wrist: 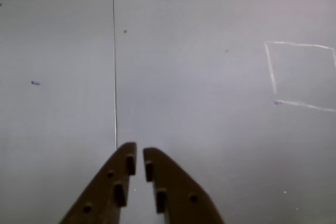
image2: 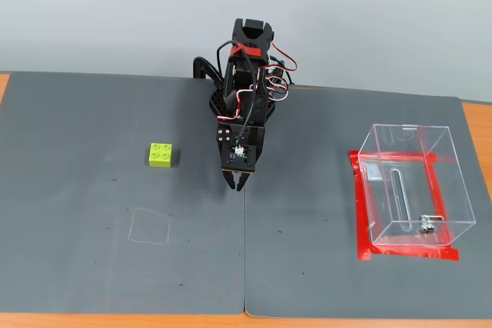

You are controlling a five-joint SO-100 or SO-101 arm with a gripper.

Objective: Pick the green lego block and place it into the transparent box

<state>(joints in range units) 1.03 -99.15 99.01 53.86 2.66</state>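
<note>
The green lego block (image2: 161, 154) sits studs-up on the dark mat, left of the arm in the fixed view. The transparent box (image2: 411, 186) stands at the right on a frame of red tape (image2: 360, 205), with a slot in one panel and a small metal fitting low down. My gripper (image2: 237, 182) points down over the mat's middle, about a hand's width right of the block and far from the box. In the wrist view the gripper (wrist: 139, 153) is shut, its brown fingers almost touching with nothing between them. Neither block nor box shows in that view.
Two grey mats meet at a seam (image2: 244, 259) just under the gripper, also seen as the seam (wrist: 114, 77) in the wrist view. A chalk square (image2: 150, 226) is drawn below the block; the same chalk square (wrist: 302, 77) appears at the wrist view's right. Wooden table edge (image2: 477, 124) borders the mats.
</note>
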